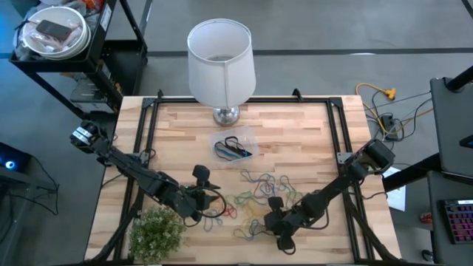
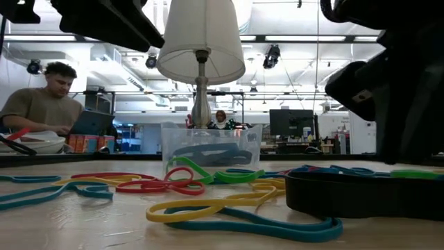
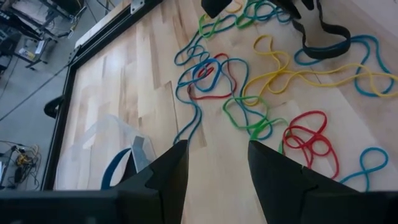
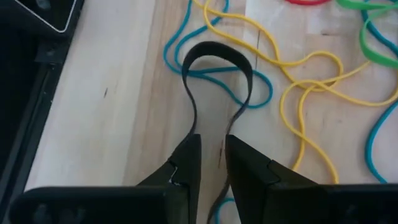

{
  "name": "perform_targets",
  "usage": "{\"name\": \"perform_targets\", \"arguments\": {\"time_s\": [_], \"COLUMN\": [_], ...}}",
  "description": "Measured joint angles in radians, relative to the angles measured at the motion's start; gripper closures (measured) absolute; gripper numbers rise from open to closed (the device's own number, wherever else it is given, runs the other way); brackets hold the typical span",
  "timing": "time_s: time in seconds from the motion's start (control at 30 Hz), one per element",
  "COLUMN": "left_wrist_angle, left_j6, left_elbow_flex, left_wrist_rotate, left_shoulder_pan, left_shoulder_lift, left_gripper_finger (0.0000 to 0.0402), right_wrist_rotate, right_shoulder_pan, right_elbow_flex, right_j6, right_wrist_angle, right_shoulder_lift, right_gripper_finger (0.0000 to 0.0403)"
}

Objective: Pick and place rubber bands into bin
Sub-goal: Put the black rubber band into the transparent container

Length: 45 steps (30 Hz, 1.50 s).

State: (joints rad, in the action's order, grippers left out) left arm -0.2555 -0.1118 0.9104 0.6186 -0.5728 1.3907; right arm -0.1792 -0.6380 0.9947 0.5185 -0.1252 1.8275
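Right pincer [image 4: 211,155] about to grasp one black rubber band [image 4: 214,53]; left pincer [image 3: 214,165] released, one bin [image 1: 235,145]

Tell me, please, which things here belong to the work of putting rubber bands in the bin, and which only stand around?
For the job:
- thin coloured elastic rubber bands on the wooden table
- small see-through plastic bin
- right gripper, part open at a black rubber band
- left gripper, open

Standing around:
- white fabric lamp shade
- small green leafy plant
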Motion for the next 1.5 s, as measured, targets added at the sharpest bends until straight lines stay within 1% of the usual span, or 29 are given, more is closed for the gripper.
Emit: {"name": "perform_targets", "arguments": {"time_s": [0.57, 0.67, 0.8, 0.97, 1.1, 1.27, 1.37, 1.5], "left_wrist_angle": [0.000, 0.000, 0.000, 0.000, 0.000, -0.001, -0.005, -0.025], "left_j6": [0.001, 0.001, 0.001, 0.001, 0.002, 0.002, 0.002, 0.004], "left_elbow_flex": [-0.003, -0.003, -0.003, -0.003, -0.003, -0.003, -0.003, -0.003], "left_wrist_rotate": [0.008, 0.008, 0.008, 0.008, 0.008, 0.008, 0.007, 0.007], "left_shoulder_pan": [0.000, 0.000, 0.000, 0.000, 0.000, -0.004, -0.012, -0.022], "left_shoulder_lift": [0.000, 0.000, 0.000, 0.000, 0.000, 0.000, 0.000, 0.000], "left_gripper_finger": [0.0250, 0.0250, 0.0250, 0.0250, 0.0250, 0.0250, 0.0250, 0.0250], "right_wrist_rotate": [-0.004, -0.004, -0.006, -0.022, -0.035, -0.118, -0.211, -0.338], "right_shoulder_pan": [0.001, 0.001, 0.001, -0.002, -0.009, -0.019, -0.024, -0.023], "right_elbow_flex": [0.000, 0.000, 0.000, 0.012, 0.051, 0.144, 0.211, 0.277], "right_j6": [-0.026, -0.055, -0.081, -0.118, -0.160, -0.228, -0.278, -0.376], "right_wrist_angle": [-0.025, -0.036, -0.044, -0.051, -0.094, -0.234, -0.326, -0.395], "right_shoulder_lift": [0.036, 0.036, 0.036, 0.035, 0.032, 0.027, 0.026, 0.026], "right_gripper_finger": [0.0336, 0.0350, 0.0388, 0.0394, 0.0394, 0.0394, 0.0394, 0.0394]}}
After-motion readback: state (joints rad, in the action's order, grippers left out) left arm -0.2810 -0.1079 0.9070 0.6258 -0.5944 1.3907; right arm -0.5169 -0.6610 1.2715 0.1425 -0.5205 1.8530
